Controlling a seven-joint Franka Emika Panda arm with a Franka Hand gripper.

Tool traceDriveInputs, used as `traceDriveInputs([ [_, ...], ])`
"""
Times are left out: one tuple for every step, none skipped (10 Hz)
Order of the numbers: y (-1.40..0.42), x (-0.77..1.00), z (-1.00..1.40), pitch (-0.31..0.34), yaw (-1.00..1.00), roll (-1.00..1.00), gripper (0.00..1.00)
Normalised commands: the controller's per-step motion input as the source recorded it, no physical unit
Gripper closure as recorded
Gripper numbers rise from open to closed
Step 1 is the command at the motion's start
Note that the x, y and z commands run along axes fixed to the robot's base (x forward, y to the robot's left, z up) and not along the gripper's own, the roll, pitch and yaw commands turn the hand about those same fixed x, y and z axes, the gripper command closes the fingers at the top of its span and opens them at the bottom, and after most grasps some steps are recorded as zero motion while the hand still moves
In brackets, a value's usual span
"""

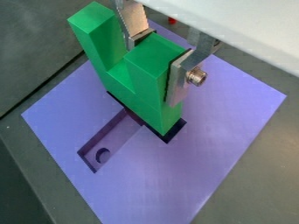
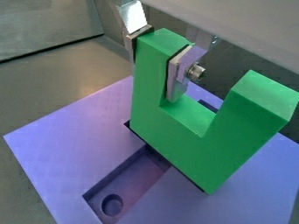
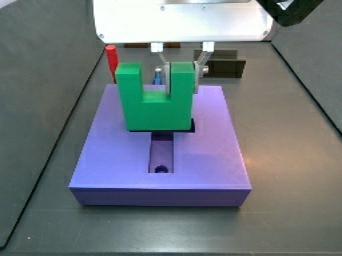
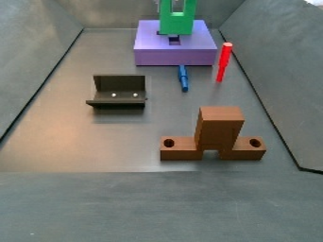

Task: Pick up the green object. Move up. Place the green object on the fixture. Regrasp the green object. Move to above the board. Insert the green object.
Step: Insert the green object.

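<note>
One step left, insert. My gripper (image 1: 160, 54) clamps one prong of green object (image 1: 138, 74), its base below jaws entering board (image 1: 222, 149) recess. Next probably: push straight down, release.

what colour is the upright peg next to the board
Red; the peg stands right of the purple board, clearest in a side view.

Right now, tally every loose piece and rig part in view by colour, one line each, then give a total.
Green: 1, the green object, held in the gripper over the board
Purple: 1, the board
Red: 1, upright peg
Blue: 1, thin stick
Brown: 1, cross-shaped block
Dark: 1, the fixture
Total: 6
</note>
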Motion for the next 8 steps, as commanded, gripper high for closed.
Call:
traceDriveInputs([
  [-0.02, 0.12, -0.11, 0.000, -0.07, -0.03, 1.00],
  [0.00, 0.18, -0.14, 0.044, -0.06, 0.00, 1.00],
  [0.00, 0.21, -0.14, 0.033, 0.00, 0.00, 1.00],
  [-0.05, 0.13, -0.16, 0.011, 0.00, 0.00, 1.00],
  [-0.05, 0.03, -0.19, 0.000, 0.00, 0.00, 1.00],
  [0.00, 0.00, -0.23, 0.000, 0.00, 0.01, 1.00],
  [0.00, -0.06, -0.31, 0.000, -0.03, 0.00, 1.00],
  [0.00, 0.00, -0.49, 0.000, -0.04, 0.01, 1.00],
])
